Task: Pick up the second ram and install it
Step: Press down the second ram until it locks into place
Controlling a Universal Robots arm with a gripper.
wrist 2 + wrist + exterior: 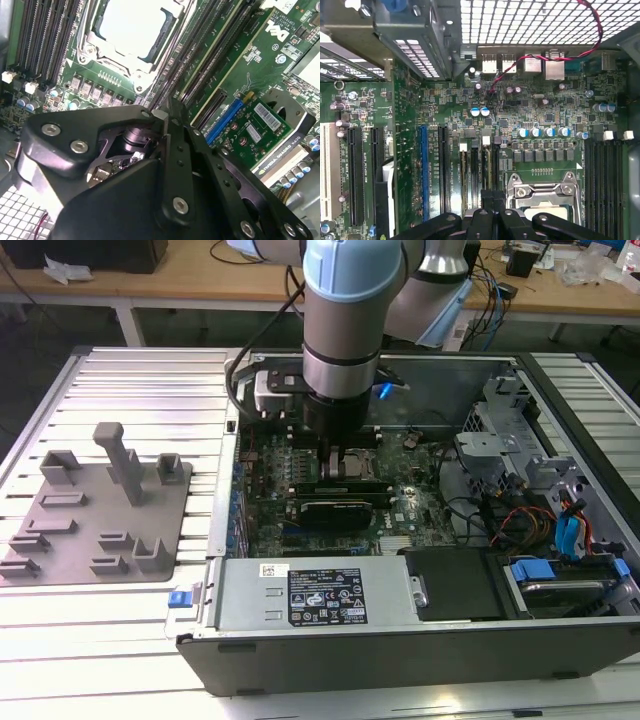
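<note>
The open computer case [420,640] lies on a ribbed metal counter [150,370], with a grey fixture plate [100,510] at its 9 o'clock. Wooden benches [200,280] strung with cables cross the room at 12 o'clock. The arm [345,320] reaches down into the case, its jaws low over the motherboard's memory slots [470,170] beside the processor socket [545,195]. Whether the jaws grip anything I cannot tell, nor pick out the second ram from those slots.
</note>
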